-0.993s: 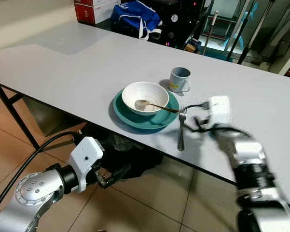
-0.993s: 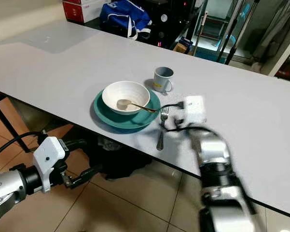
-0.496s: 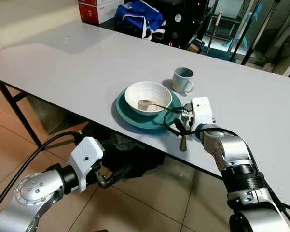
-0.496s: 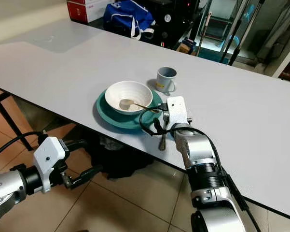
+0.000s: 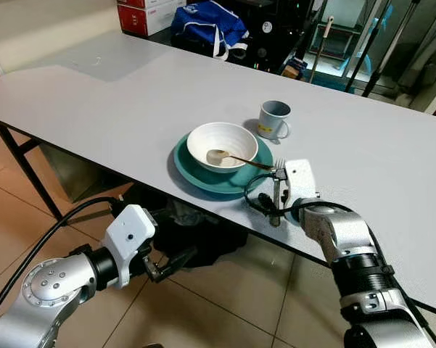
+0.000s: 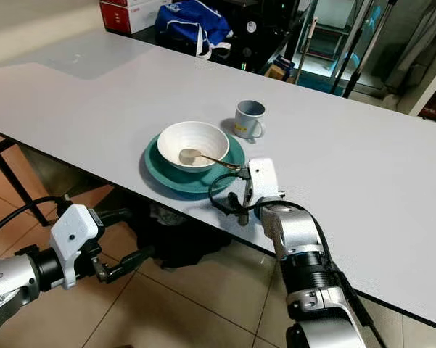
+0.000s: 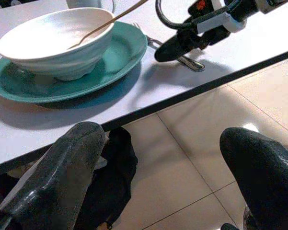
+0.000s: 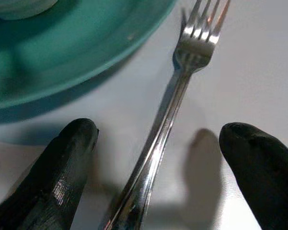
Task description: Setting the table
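A white bowl (image 5: 219, 143) with a spoon (image 5: 236, 158) in it sits on a teal plate (image 5: 191, 172) near the front edge of the white table (image 5: 116, 101). A grey mug (image 5: 273, 119) stands just behind them. A silver fork (image 5: 277, 190) lies flat to the right of the plate, tines pointing away from me. My right gripper (image 5: 270, 207) is open and low over the fork's handle; in the right wrist view the fork (image 8: 168, 117) lies between the two fingers (image 8: 62, 172). My left gripper (image 5: 171, 262) hangs open below the table edge.
A blue bag (image 5: 207, 22) and red-and-white boxes (image 5: 141, 13) lie past the table's far edge, with dark equipment and stands behind. Black cloth (image 5: 203, 239) lies on the tiled floor under the table. The table's right half is bare.
My right gripper swung in from the right of the fork, came over it, and now sits lower near the handle end by the table edge. The left arm has not moved.
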Controlling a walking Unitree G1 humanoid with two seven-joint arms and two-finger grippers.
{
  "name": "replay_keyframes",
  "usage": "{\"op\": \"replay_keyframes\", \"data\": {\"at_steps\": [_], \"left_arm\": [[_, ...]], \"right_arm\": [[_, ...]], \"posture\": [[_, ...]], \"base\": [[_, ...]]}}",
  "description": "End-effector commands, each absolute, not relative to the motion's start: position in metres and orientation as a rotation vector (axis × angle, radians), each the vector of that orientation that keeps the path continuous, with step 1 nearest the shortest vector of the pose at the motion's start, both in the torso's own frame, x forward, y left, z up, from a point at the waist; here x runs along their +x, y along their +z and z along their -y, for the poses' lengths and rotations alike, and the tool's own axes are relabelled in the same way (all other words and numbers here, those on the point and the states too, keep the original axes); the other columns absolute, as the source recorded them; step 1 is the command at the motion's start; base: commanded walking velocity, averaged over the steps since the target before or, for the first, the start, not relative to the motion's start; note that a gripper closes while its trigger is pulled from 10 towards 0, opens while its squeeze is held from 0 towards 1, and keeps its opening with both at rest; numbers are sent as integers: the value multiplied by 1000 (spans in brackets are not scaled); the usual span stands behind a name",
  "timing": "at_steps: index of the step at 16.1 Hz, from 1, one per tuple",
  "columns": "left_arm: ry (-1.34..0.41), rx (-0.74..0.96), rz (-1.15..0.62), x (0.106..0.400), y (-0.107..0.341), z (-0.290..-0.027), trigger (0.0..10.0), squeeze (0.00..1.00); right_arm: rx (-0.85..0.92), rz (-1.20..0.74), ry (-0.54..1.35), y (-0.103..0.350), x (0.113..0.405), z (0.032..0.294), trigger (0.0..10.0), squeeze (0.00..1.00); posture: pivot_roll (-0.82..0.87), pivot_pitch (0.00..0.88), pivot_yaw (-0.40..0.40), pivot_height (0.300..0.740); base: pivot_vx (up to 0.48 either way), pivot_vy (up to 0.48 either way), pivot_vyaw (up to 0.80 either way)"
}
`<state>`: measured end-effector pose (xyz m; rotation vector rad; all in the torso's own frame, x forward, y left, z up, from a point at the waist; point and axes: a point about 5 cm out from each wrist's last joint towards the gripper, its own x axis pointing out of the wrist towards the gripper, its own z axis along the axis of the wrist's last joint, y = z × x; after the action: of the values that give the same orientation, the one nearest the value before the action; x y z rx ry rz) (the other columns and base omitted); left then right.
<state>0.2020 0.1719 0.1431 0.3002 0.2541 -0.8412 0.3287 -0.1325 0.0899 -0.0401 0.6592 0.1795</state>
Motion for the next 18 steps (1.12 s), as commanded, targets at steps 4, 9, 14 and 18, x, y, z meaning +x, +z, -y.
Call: {"op": "replay_keyframes", "data": {"at_steps": [4,9,14,18], "left_arm": [[-847,312,-254,204,145,-172,10000,0],[-844,314,-254,204,144,-173,10000,0],[-842,316,-252,203,145,-173,10000,0],[-841,320,-253,203,145,-173,10000,0]], "right_arm": [[-27,-693,173,78,329,133,275,0],[-28,-699,172,76,331,133,0,0],[-28,-697,178,74,331,132,0,0],[-21,-699,175,73,332,134,0,0]], "posture": [[16,0,-55,740],[18,0,-59,740],[21,0,-61,740],[18,0,-59,740]], "base": [[0,0,0],[0,0,0],[0,0,0],[0,0,0]]}}
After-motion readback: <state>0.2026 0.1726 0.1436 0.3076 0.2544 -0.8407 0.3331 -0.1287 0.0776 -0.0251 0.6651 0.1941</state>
